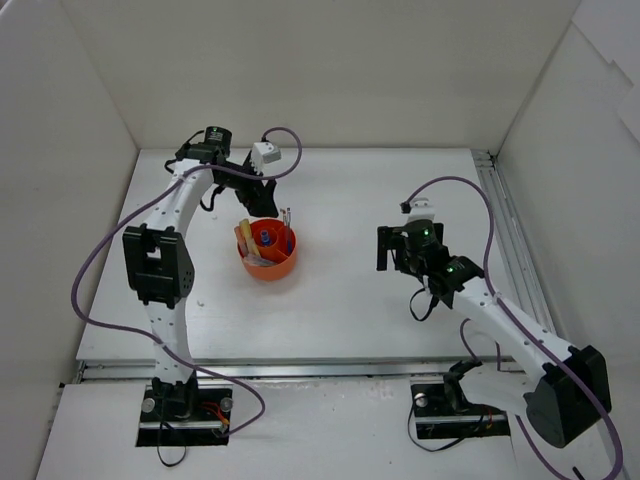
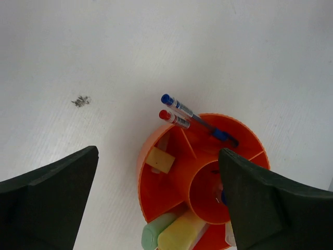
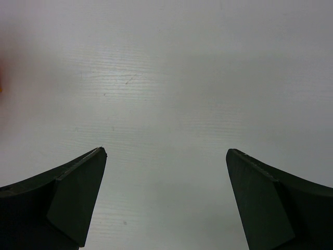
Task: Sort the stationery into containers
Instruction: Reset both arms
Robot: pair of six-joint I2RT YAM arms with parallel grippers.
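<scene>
stationery: all of it that shows lies inside the orange bowl (image 2: 151,151), which stands on the white table (image 1: 380,190) left of centre, under the left arm. no loose pieces show on the table from above.
- blue pen (image 2: 193,117) and red pen (image 2: 174,119): side by side in one outer compartment, leaning, their capped ends out past the rim.
- beige eraser (image 2: 159,160): on top of another pale piece in the neighbouring compartment.
- green marker (image 2: 156,234) and yellow marker (image 2: 182,234): together in the next compartment, partly cut off by the frame edge.
- centre well: holds a blue item, partly hidden.
- left gripper (image 2: 158,153): above the bowl, fingers spread wide, nothing between them.
- right gripper (image 3: 166,153): well apart from the bowl, over bare table, fingers fully spread, holding nothing.
- step in hand, as judged: getting the left gripper clear after a drop. best done by rising straight up before any sideways move, since the leaning pen ends stand near the fingers and a brush could tip them out or shift the bowl.
</scene>
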